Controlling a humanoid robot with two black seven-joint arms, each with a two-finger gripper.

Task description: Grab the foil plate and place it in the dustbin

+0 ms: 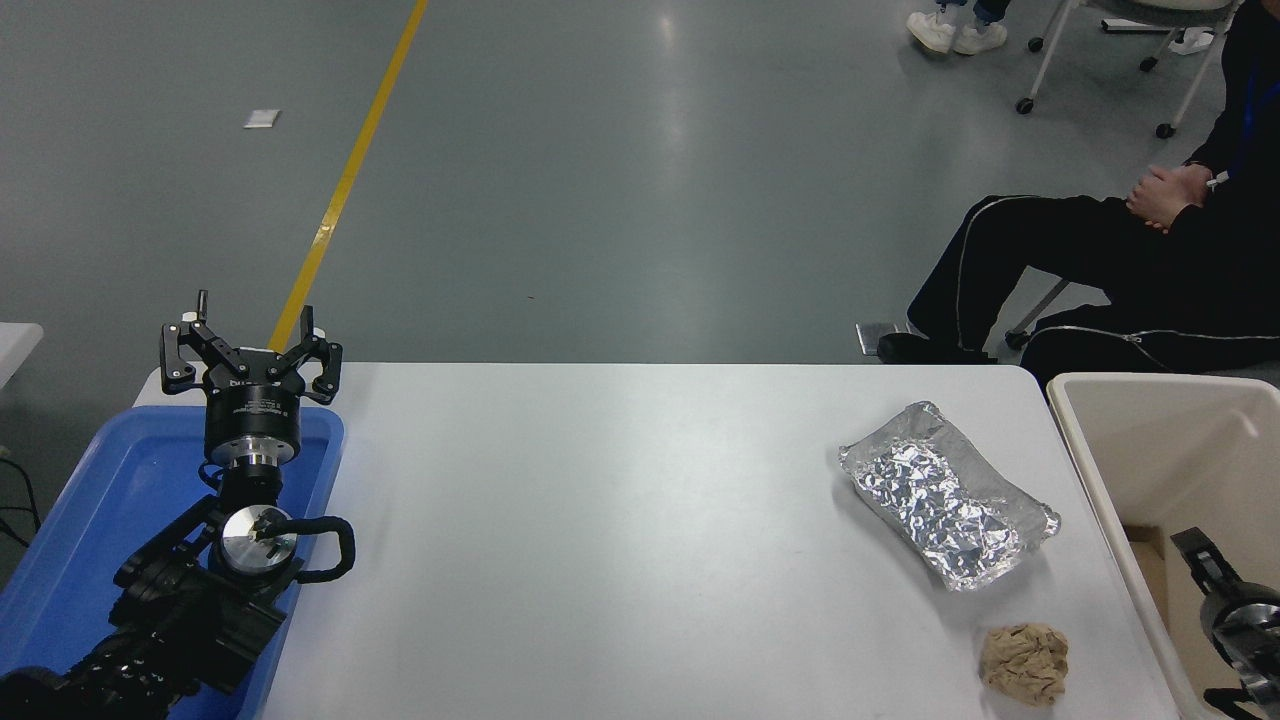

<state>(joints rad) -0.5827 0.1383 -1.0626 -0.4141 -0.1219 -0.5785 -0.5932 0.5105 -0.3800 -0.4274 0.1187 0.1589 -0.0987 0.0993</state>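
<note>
Foil plate (948, 496) lay on the white table (600, 540) beside the dustbin (1150, 450); right gripper (1235, 610), finger state indeterminable, should approach from above its crumpled surface; left gripper (250, 355) parked, splayed wide.

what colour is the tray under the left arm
Blue. The plastic tray at the table's left edge shows plainly in the head view, beneath the parked left gripper.

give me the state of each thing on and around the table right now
foil plate: lying crumpled on the white table, untouched
paper ball: crumpled, on the table near the foil plate, apart from it
dustbin: upright beside the table's right end, open top
blue tray: at the table's left end
left gripper: open, parked over the blue tray
right gripper: over the dustbin, fingers not readable
</note>
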